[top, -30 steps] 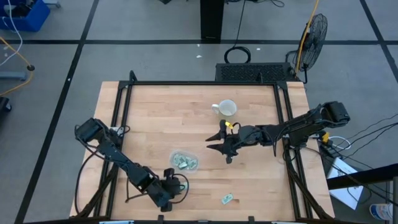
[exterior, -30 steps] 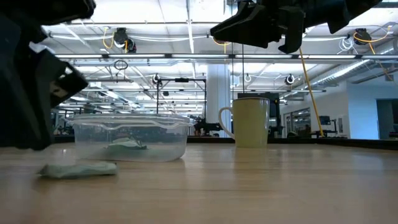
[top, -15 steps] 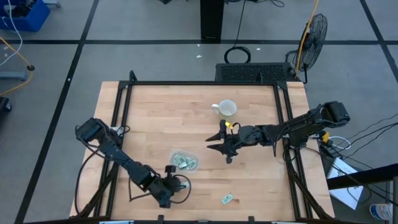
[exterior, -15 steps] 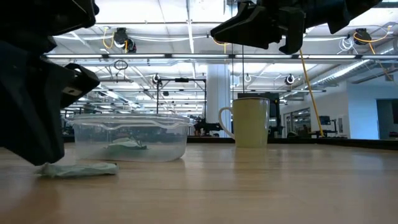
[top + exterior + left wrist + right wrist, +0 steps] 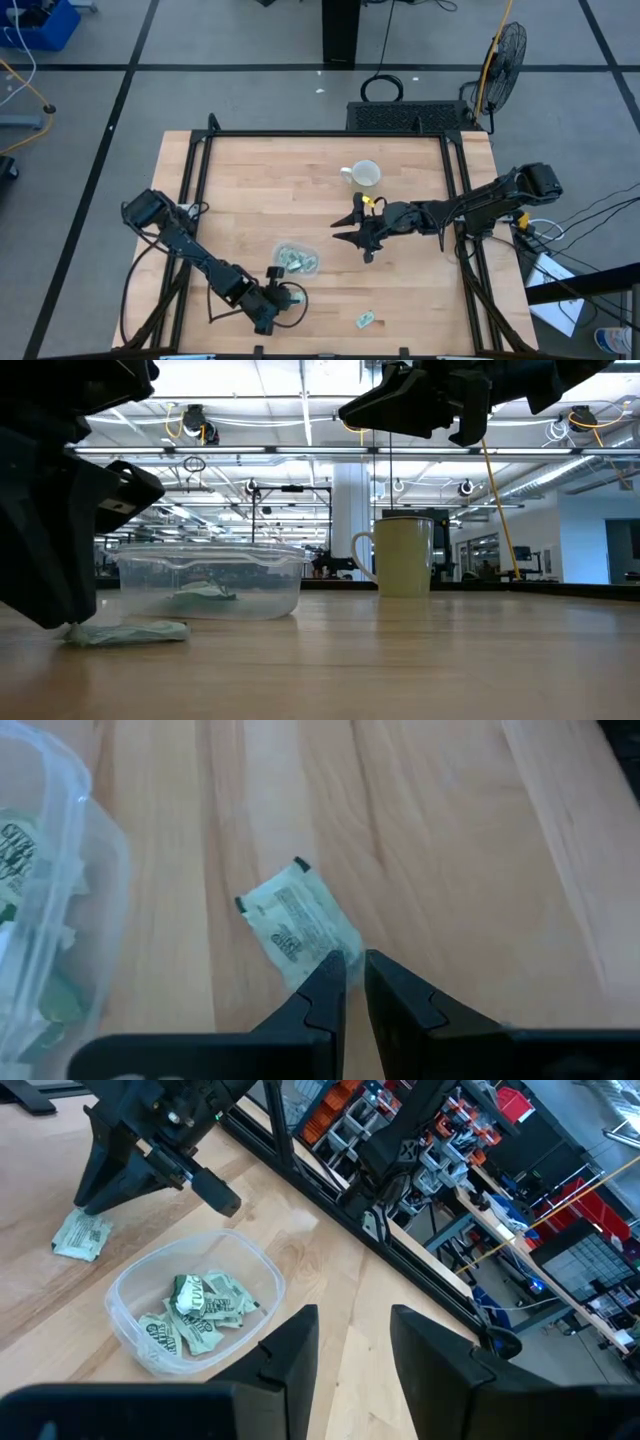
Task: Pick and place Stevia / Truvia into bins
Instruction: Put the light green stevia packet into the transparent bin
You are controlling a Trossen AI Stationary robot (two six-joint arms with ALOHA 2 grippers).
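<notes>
So the left gripper [image 5: 347, 970] is now lower, fingers nearly together, at the packet's [image 5: 298, 924] edge; closing looks next

The left tool [image 5: 347, 970] covered one corner of a packet [image 5: 298, 923] — whether it gripped the paper could not be told. The bin [image 5: 45, 910] ran off the picture's edge, and its packets' print was too small to read.

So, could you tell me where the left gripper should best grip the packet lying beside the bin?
Probably the packet's near short edge, from above, where the left gripper's fingertips already are: it lies flat on the table just outside the bin, so only an edge offers purchase.
</notes>
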